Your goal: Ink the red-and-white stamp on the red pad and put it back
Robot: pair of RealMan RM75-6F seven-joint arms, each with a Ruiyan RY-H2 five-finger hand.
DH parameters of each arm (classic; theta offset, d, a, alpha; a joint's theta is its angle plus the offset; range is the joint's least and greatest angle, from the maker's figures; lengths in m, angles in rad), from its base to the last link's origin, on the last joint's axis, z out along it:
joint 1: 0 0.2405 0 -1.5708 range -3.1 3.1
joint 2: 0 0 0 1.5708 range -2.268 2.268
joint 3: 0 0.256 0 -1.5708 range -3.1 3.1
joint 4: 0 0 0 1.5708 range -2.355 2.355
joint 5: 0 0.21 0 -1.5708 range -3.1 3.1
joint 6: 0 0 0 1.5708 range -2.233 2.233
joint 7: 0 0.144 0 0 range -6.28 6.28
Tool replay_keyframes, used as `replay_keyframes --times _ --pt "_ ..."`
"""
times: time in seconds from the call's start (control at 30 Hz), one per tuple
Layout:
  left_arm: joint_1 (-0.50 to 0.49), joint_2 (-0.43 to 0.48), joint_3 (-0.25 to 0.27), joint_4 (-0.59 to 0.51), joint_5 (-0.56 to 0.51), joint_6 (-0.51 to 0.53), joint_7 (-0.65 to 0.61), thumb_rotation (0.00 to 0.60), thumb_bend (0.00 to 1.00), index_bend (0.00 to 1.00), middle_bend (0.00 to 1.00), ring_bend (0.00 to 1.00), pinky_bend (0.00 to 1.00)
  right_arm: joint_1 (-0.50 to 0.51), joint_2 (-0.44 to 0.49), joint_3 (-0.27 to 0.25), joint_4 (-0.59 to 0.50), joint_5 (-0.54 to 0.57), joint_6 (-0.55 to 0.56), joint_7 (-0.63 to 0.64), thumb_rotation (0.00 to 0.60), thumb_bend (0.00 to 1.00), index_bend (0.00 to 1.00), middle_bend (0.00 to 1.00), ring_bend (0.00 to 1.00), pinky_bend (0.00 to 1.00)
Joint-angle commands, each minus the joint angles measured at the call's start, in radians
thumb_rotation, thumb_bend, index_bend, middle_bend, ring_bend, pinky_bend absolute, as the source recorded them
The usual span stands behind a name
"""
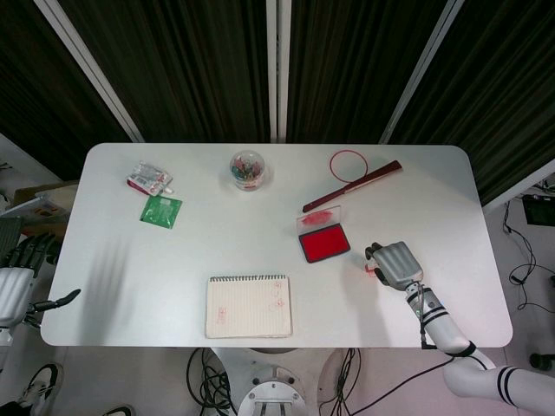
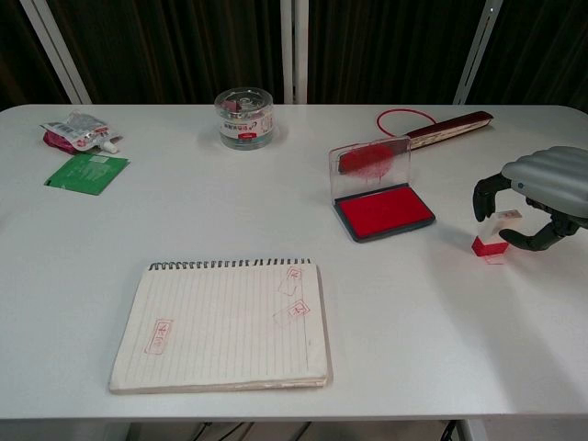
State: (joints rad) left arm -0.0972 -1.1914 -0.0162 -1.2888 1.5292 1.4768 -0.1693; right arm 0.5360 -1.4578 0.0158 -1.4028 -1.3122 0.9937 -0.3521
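Presently, the stamp (image 2: 492, 235) is being released by the right hand (image 2: 536, 196) on the table, to the right of the red pad (image 2: 384, 210).

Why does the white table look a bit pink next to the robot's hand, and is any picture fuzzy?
In the head view, a faint pinkish tint lies on the white table around the grey right hand, though its cause is unclear. In the chest view, that hand casts a soft shadow by the small red-and-white stamp. Both views look sharp.

grey right hand (image 2: 544, 195), black fingertips (image 2: 481, 197), white forearm (image 1: 444, 328)
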Motion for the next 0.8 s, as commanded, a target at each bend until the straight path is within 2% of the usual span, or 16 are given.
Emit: replay_keyframes --times 0.03,0.2,0.4,0.57,0.63,0.67,0.7,0.73,0.77,0.8 --pt "0.000 0.000 0.000 0.000 0.000 -0.001 0.000 0.277 0.09 0.02 0.08 0.08 0.19 0.000 0.007 -0.002 -0.008 0.001 -0.006 -0.004 0.600 0.34 0.32 0.34 0.97 1.00" --pt "0.000 0.001 0.000 -0.002 0.001 0.002 0.001 0.278 0.09 0.02 0.08 0.08 0.19 -0.003 0.024 -0.001 -0.028 -0.007 0.000 0.000 0.600 0.30 0.12 0.27 0.97 1.00" --pt "0.005 0.006 -0.001 -0.008 -0.001 0.009 0.003 0.280 0.09 0.02 0.08 0.08 0.19 -0.036 0.090 -0.007 -0.100 -0.060 0.082 0.004 0.600 0.24 0.01 0.19 0.95 1.00" --pt "0.011 0.019 -0.003 -0.022 -0.006 0.017 0.008 0.274 0.09 0.02 0.08 0.08 0.19 -0.158 0.242 -0.076 -0.240 -0.186 0.300 -0.007 0.600 0.10 0.00 0.17 0.91 1.00" --pt "0.014 0.026 -0.005 -0.031 -0.008 0.022 0.013 0.277 0.09 0.02 0.08 0.08 0.19 -0.233 0.290 -0.100 -0.256 -0.240 0.430 0.031 0.600 0.07 0.00 0.17 0.83 1.00" --pt "0.015 0.028 -0.006 -0.035 -0.009 0.024 0.014 0.274 0.09 0.02 0.08 0.08 0.19 -0.265 0.296 -0.101 -0.239 -0.260 0.493 0.046 0.600 0.06 0.00 0.16 0.72 0.95" --pt "0.016 0.031 -0.007 -0.038 -0.011 0.025 0.017 0.277 0.09 0.02 0.08 0.08 0.19 -0.303 0.291 -0.099 -0.198 -0.279 0.563 0.065 0.600 0.05 0.00 0.14 0.57 0.84" --pt "0.016 0.031 -0.008 -0.040 -0.011 0.025 0.019 0.277 0.09 0.02 0.08 0.08 0.19 -0.328 0.280 -0.090 -0.158 -0.283 0.611 0.069 0.600 0.03 0.00 0.09 0.32 0.56" --pt "0.015 0.031 -0.010 -0.041 -0.009 0.028 0.022 0.276 0.09 0.02 0.08 0.08 0.19 -0.353 0.257 -0.072 -0.097 -0.281 0.663 0.059 0.600 0.01 0.00 0.05 0.11 0.26" --pt "0.014 0.029 -0.011 -0.040 -0.006 0.032 0.023 0.278 0.09 0.02 0.08 0.08 0.19 -0.367 0.242 -0.064 -0.068 -0.266 0.675 0.068 0.600 0.00 0.00 0.01 0.01 0.05"
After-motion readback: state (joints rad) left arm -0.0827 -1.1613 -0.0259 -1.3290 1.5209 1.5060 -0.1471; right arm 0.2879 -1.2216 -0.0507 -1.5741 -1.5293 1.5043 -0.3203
